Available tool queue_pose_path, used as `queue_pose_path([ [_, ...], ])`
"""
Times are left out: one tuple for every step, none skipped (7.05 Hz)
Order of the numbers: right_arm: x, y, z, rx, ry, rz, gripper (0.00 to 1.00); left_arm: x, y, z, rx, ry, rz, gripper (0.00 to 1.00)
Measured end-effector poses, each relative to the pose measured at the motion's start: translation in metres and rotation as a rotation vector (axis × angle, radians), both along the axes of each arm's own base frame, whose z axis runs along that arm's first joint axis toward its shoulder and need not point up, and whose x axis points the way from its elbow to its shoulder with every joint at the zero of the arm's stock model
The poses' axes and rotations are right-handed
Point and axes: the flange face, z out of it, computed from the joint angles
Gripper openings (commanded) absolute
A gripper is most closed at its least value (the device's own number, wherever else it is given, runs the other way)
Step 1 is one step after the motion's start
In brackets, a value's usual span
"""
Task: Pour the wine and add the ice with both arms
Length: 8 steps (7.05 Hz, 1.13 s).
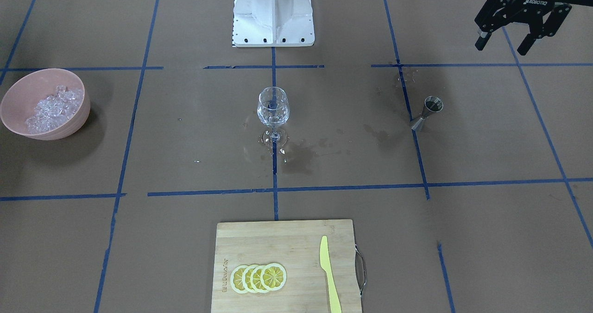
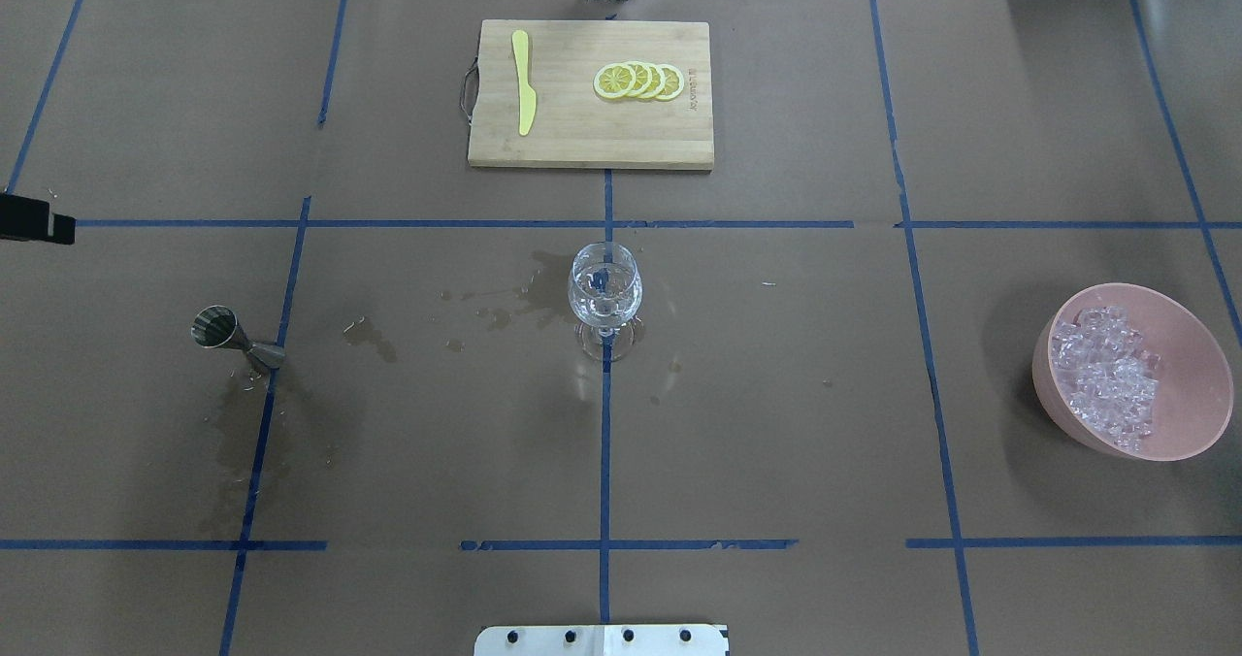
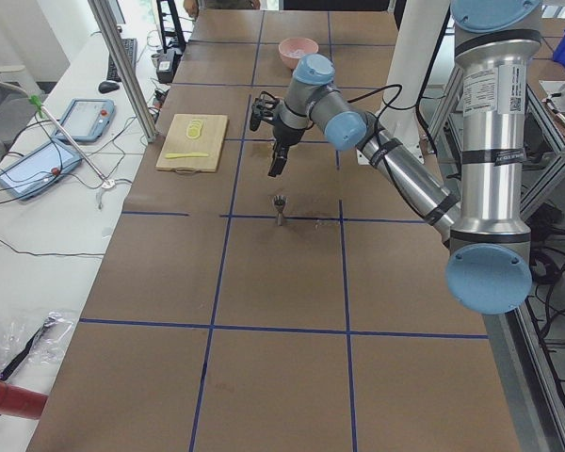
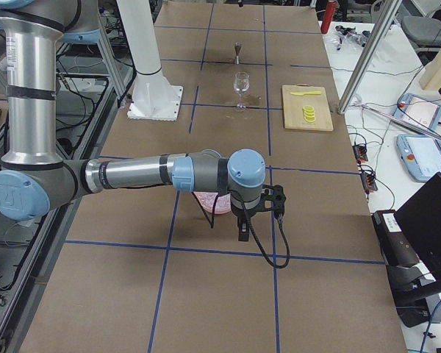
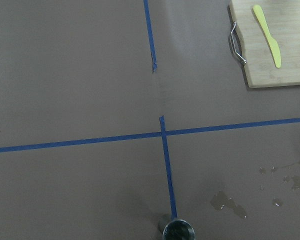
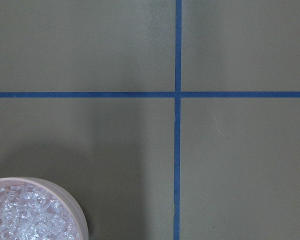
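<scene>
Left gripper (image 1: 504,46) aloft, fingers spread, empty; right gripper (image 4: 242,228) state unreadable. Overhead: ice (image 2: 1106,375) heaped in pink bowl (image 2: 1195,389), 3 o'clock of glass (image 2: 604,292); jigger (image 2: 228,334) 9 o'clock. Advice: grip jigger waist squarely, carry level.

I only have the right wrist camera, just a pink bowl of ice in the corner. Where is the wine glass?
Observer: The wine glass stands upright at the centre of the table, on a blue tape line.
Operator: And the left claw?
Observer: The left claw is open and empty, up in the air, apart from the jigger.
Operator: Any spills?
Observer: Wet stains lie between the glass and the jigger.
</scene>
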Motion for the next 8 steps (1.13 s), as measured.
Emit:
queue_pose_path([
  [0.000, 0.000, -0.001, 0.003, 0.002, -0.001, 1.00, 0.020, 0.017, 0.007, -0.015, 0.014, -0.041, 1.00],
  [0.000, -0.001, -0.003, 0.006, 0.007, -0.002, 1.00, 0.044, 0.034, 0.014, -0.028, 0.022, -0.078, 1.00],
  [-0.001, -0.001, -0.003, 0.007, 0.010, -0.004, 1.00, 0.068, 0.051, 0.024, -0.036, 0.016, -0.113, 1.00],
  [-0.003, -0.001, -0.004, 0.007, 0.011, -0.006, 1.00, 0.093, 0.070, 0.033, -0.048, 0.007, -0.158, 1.00],
  [-0.003, -0.002, -0.004, 0.006, 0.011, -0.007, 1.00, 0.117, 0.091, 0.043, -0.060, -0.004, -0.215, 1.00],
  [-0.004, -0.002, -0.004, 0.007, 0.010, -0.007, 1.00, 0.138, 0.110, 0.052, -0.059, -0.024, -0.267, 1.00],
  [-0.004, -0.002, -0.006, 0.010, 0.010, -0.008, 1.00, 0.153, 0.125, 0.059, -0.046, -0.054, -0.312, 1.00],
  [-0.004, -0.003, -0.010, 0.018, 0.010, -0.008, 1.00, 0.164, 0.135, 0.063, -0.022, -0.071, -0.359, 1.00],
])
